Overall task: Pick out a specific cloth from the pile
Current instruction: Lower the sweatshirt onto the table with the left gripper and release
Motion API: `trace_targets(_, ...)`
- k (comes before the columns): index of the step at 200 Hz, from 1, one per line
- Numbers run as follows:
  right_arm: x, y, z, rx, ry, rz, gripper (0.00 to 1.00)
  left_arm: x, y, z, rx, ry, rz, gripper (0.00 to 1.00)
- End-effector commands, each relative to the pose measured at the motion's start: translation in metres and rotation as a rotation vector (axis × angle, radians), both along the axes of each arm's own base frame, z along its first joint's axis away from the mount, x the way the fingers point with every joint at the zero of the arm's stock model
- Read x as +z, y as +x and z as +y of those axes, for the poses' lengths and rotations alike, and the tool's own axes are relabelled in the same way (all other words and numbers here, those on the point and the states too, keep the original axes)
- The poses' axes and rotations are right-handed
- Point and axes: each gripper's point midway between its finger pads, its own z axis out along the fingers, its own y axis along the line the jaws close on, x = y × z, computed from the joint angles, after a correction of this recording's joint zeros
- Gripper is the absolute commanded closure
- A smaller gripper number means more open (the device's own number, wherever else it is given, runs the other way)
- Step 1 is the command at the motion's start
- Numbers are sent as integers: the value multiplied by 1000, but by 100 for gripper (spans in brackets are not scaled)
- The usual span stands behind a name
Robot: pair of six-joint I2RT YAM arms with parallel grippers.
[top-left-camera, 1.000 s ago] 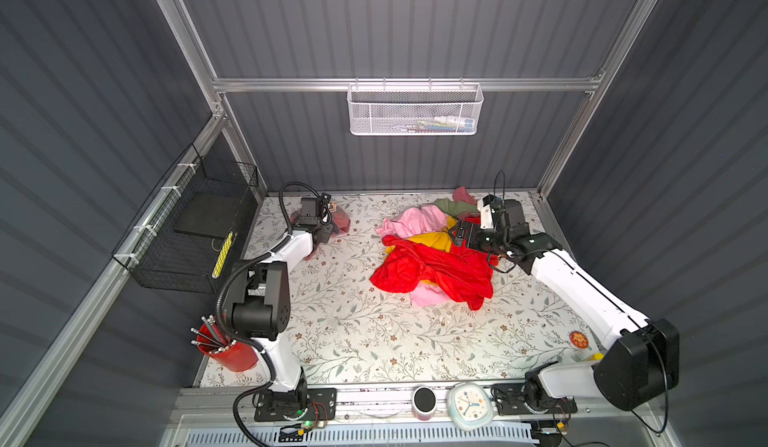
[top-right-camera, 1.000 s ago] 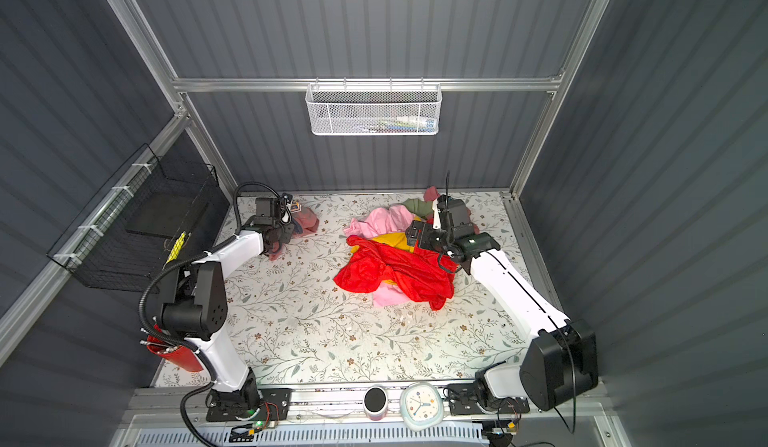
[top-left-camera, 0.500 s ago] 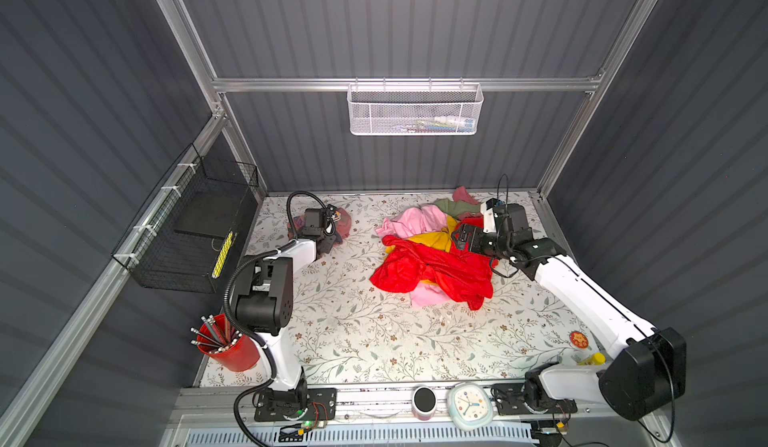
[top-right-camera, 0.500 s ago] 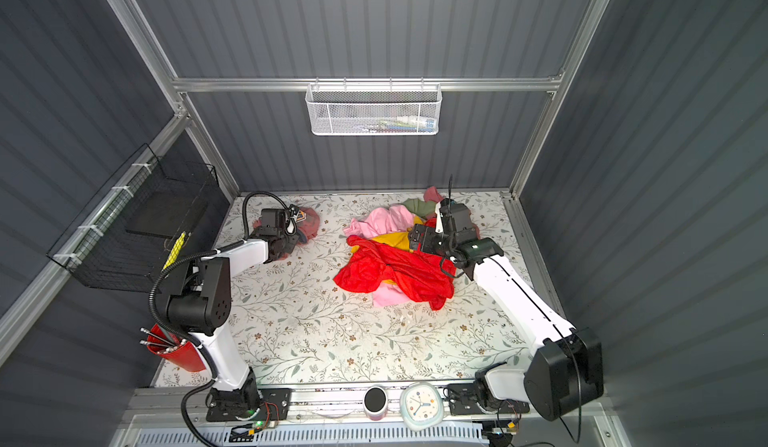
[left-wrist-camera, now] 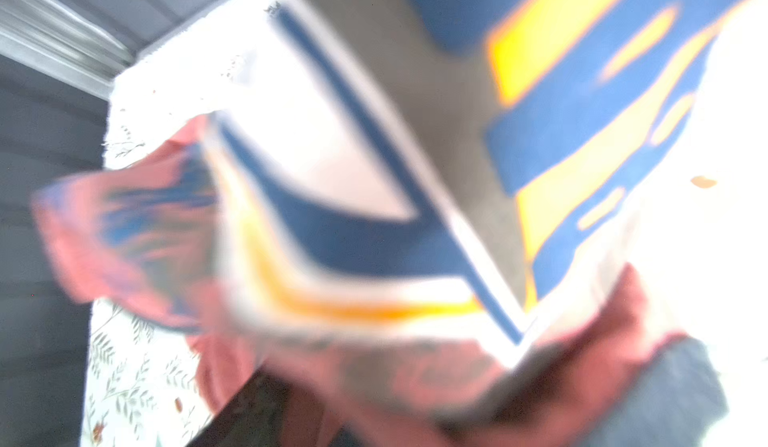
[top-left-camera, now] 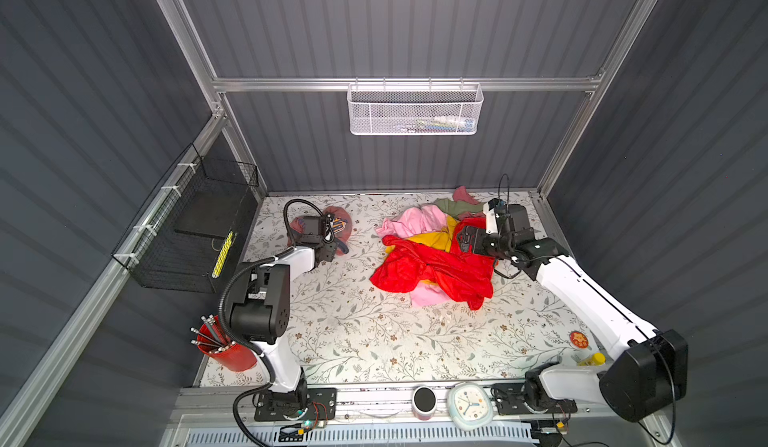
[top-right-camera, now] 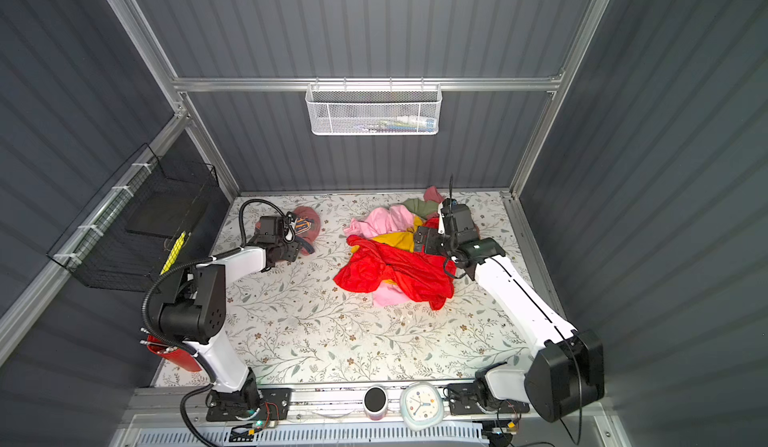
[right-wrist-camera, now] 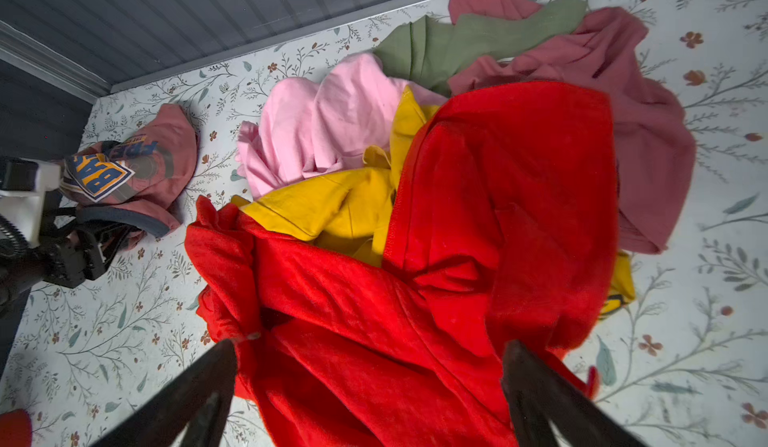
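Observation:
The cloth [top-left-camera: 337, 224] [top-right-camera: 308, 224], salmon-pink with a blue-and-yellow print, lies crumpled at the table's back left, apart from the pile [top-left-camera: 432, 264] [top-right-camera: 395, 270]. My left gripper [top-left-camera: 332, 250] [top-right-camera: 297, 249] sits at the cloth's near edge, against its grey-blue trim [right-wrist-camera: 124, 216]. In the left wrist view the cloth [left-wrist-camera: 374, 200] is blurred and hides the jaws. My right gripper [right-wrist-camera: 370, 349] [top-left-camera: 465, 238] hovers open over the pile's bright red garment [right-wrist-camera: 498, 216], with nothing between its fingers.
A black wire basket [top-left-camera: 195, 224] hangs on the left wall and a white mesh basket [top-left-camera: 415, 108] on the back wall. A red cup of pens [top-left-camera: 224, 351] stands front left. A clock [top-left-camera: 469, 403] and a black cylinder [top-left-camera: 424, 399] sit on the front rail.
The cloth has sunk and spread onto the table at the back left, and the left wrist has drawn slightly toward the front. The right gripper has shifted a little over the pile.

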Motion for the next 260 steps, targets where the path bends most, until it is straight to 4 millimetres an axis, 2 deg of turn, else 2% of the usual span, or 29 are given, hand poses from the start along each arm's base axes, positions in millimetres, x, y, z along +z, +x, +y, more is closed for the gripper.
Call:
trace_targets(1, 19, 0, -9, -17, -18, -43, 1, 23, -6, 1, 45, -49, -46, 17)
trace_targets(29, 24, -1, -9, -20, -12, -52, 1, 56, -14, 8, 114, -77, -124, 16)
trace_targets(62, 23, 2, -6, -14, -2, -48, 1, 93, -18, 3, 84, -118, -212, 17)
trace_targets(87, 20, 4, -3, -6, 4, -35, 1, 106, -12, -2, 62, -129, -235, 17)
trace_targets(107, 20, 6, -1, -2, 9, -31, 1, 110, 4, -14, 23, -173, -225, 22)
trace_targets(131, 20, 5, -2, -3, 4, -31, 1, 93, 27, -36, -29, -260, -122, 36)
trace_targets(144, 20, 4, -4, -7, -4, -29, 1, 77, 38, -44, -26, -306, -71, 48)
trace_targets(163, 20, 0, -8, -15, -22, -27, 1, 47, 44, -54, -22, -350, 31, 67)
trace_targets(174, 20, -3, -12, -23, -33, -27, 1, 25, 41, -54, -1, -356, 93, 75)
trace_targets(198, 17, -10, -21, -40, -57, -29, 1, -10, 29, -46, 74, -353, 182, 78)
trace_targets(228, 14, -13, -27, -52, -65, -28, 1, -45, 18, -35, 159, -321, 265, 78)
trace_targets(249, 13, -14, -29, -48, -71, -23, 1, -64, 15, -32, 190, -307, 318, 76)
trace_targets(260, 13, -14, -30, -50, -74, -24, 1, -67, 16, -30, 203, -311, 317, 73)
